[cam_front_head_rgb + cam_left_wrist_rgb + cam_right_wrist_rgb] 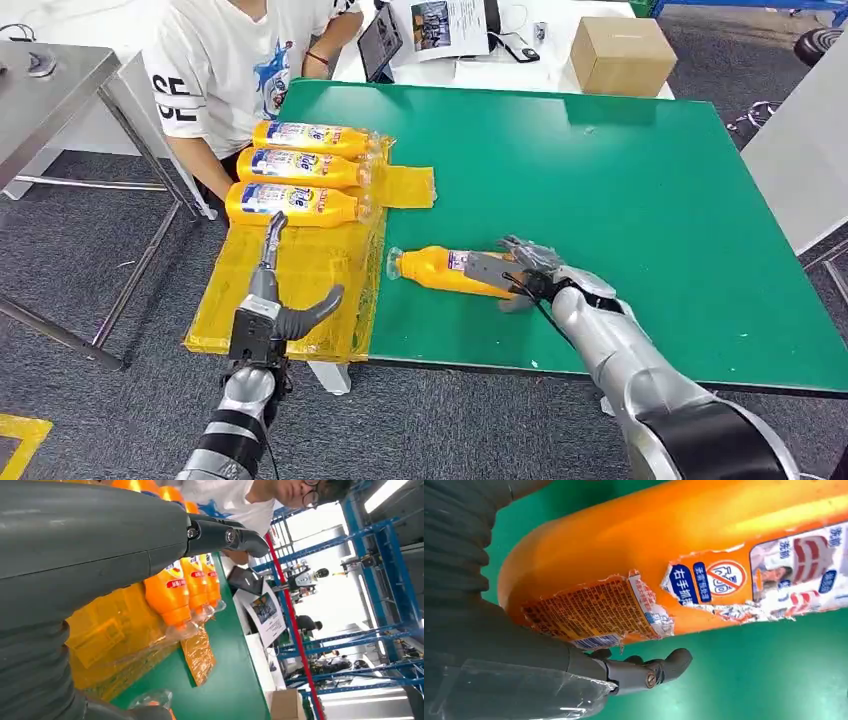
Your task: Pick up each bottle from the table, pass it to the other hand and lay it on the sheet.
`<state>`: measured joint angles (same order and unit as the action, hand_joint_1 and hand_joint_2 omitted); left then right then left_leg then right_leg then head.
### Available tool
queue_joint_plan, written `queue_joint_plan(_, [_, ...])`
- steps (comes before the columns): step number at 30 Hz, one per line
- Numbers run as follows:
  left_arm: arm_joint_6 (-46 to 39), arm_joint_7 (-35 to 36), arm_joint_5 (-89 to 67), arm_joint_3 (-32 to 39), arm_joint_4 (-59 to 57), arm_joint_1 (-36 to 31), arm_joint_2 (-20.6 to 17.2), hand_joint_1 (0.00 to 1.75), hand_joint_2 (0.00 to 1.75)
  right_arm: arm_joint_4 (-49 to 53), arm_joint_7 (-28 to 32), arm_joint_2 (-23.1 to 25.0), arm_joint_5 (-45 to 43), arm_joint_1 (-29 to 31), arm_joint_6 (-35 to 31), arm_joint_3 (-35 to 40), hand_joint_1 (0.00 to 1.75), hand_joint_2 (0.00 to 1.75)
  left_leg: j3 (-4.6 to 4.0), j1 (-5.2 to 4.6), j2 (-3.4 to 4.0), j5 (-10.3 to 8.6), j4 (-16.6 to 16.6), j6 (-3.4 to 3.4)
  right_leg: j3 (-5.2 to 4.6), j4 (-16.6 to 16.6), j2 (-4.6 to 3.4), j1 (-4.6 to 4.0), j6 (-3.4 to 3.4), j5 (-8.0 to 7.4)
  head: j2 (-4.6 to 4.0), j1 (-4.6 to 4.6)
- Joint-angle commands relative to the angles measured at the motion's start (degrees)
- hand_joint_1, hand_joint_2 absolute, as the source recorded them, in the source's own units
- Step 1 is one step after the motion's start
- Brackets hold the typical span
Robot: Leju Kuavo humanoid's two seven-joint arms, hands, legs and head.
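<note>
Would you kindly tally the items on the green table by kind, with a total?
Orange bottles: 4, three on the sheet and one by the right robot hand
Yellow sheet: 1
Total: 5

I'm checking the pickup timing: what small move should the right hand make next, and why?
Probably close the right hand on the lone bottle and lift it. The bottle lies on the green table with the fingers around its base, while three bottles already lie on the yellow sheet.
</note>
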<state>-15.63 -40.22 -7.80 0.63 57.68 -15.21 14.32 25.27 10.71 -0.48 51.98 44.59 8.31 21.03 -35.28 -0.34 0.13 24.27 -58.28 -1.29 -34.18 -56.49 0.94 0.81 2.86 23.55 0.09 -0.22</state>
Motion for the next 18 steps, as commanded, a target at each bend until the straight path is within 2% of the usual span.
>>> queue_joint_plan(1, [0.27, 0.22, 0.66, -0.51, -7.27, -3.75, -0.76, 0.00, 1.75, -7.14, -0.24, -0.44, -2.40, 0.49, 2.85, 4.66, 1.75, 1.75, 0.21, 0.07, -0.10, 0.03, 0.10, 0.09, 0.25, 0.11, 0.04, -0.06, -0.10, 0.04, 0.00, 0.00])
queue_joint_plan(13, [0.23, 0.22, 1.06, -0.72, -8.31, -4.17, -0.59, 0.00, 1.75, -6.67, -0.28, -0.86, -3.40, -0.06, 2.42, 6.34, 1.75, 1.75, 0.18, 0.08, -0.13, 0.01, 0.06, 0.08, 0.23, 0.11, 0.07, -0.07, -0.09, 0.03, 0.00, 0.02])
queue_joint_plan(16, [0.17, 0.41, 1.20, -0.67, -7.08, -3.32, -0.47, 0.00, 1.75, -4.38, 1.31, -0.68, -5.30, -1.56, -2.71, 4.96, 1.75, 1.75, 0.22, 0.08, -0.11, 0.03, 0.07, 0.08, 0.27, 0.13, 0.05, -0.07, -0.08, 0.03, 0.00, 0.00])
queue_joint_plan(18, [0.22, 0.41, 1.20, -0.68, -6.95, -3.16, -0.50, 0.00, 1.75, -4.30, 1.30, -0.54, -5.30, -1.65, -2.80, 5.03, 1.75, 1.75, 0.35, 0.11, -0.14, 0.04, 0.14, 0.12, 0.40, 0.20, 0.05, -0.10, -0.13, 0.05, 0.00, 0.00])
